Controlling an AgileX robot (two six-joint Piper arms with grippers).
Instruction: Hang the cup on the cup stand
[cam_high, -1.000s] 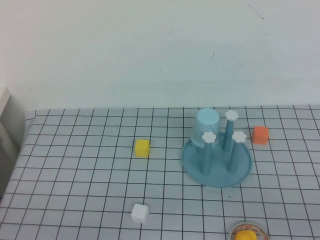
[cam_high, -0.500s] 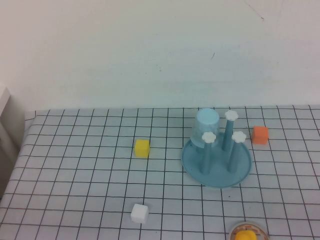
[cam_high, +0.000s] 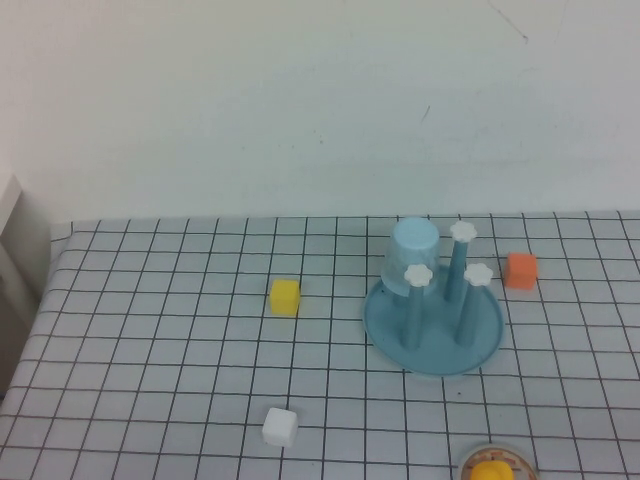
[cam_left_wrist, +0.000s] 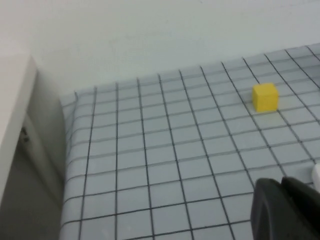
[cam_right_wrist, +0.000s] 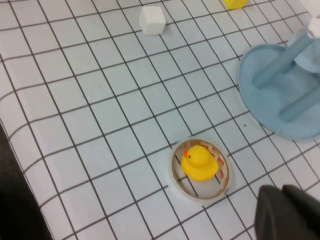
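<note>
The cup (cam_high: 412, 256) sits upside down over one peg of the stand (cam_high: 434, 325), at the back left of the dish base, right of the middle in the high view. It hangs there alone; the three other pegs, each with a white flower cap, carry nothing, and the dish itself holds only its pegs.

At the bottom edge of the high view, right of centre, a tape ring (cam_high: 496, 462) lies flat on the checked cloth (cam_high: 160, 340), and a yellow duck (cam_right_wrist: 199, 162) stands inside it. The ring and the stand are near but apart.

Loose on the cloth are a yellow cube (cam_high: 285, 296) left of the stand, a white cube (cam_high: 279, 427) in the lower middle, and an orange cube (cam_high: 520, 270) just right of the stand.

My left gripper (cam_left_wrist: 290, 210) shows at the lower right of its wrist view, dark fingers pressed together, holding nothing, above the cloth well away from the yellow cube. My right gripper (cam_right_wrist: 287, 212) shows at the lower right of its wrist view, also closed on nothing, near the ring with the duck
</note>
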